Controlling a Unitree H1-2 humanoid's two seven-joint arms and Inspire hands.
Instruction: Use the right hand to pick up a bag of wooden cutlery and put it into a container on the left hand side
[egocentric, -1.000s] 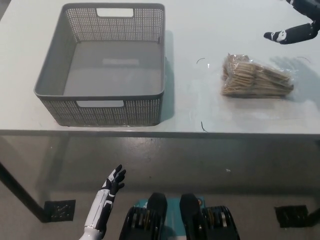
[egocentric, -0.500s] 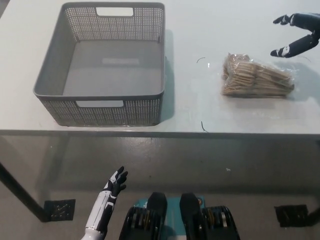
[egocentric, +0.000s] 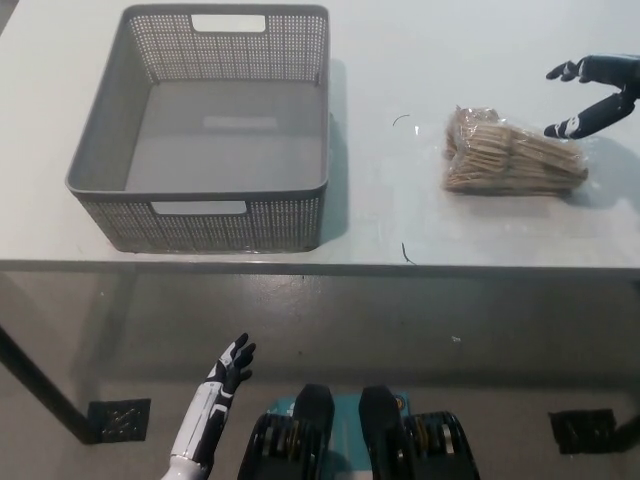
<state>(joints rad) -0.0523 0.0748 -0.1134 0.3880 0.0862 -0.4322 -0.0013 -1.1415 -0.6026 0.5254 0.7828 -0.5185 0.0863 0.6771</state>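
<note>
A clear bag of wooden cutlery (egocentric: 510, 152) lies on the white table (egocentric: 420, 60), right of centre. My black right hand (egocentric: 594, 95) hovers at the bag's far right end, open, fingers spread above and beside it, holding nothing. The grey perforated basket (egocentric: 205, 130) stands on the table's left side and is empty. My white left hand (egocentric: 225, 375) hangs below the table edge at the lower left, open.
Two small dark scraps (egocentric: 402, 120) lie on the table between basket and bag. The table's front edge (egocentric: 320, 266) runs across the middle of the picture, with grey floor below it.
My right hand has come down and toward the bag's right end, its fingers still spread. The left hand has hardly moved. Bag and basket have not moved.
</note>
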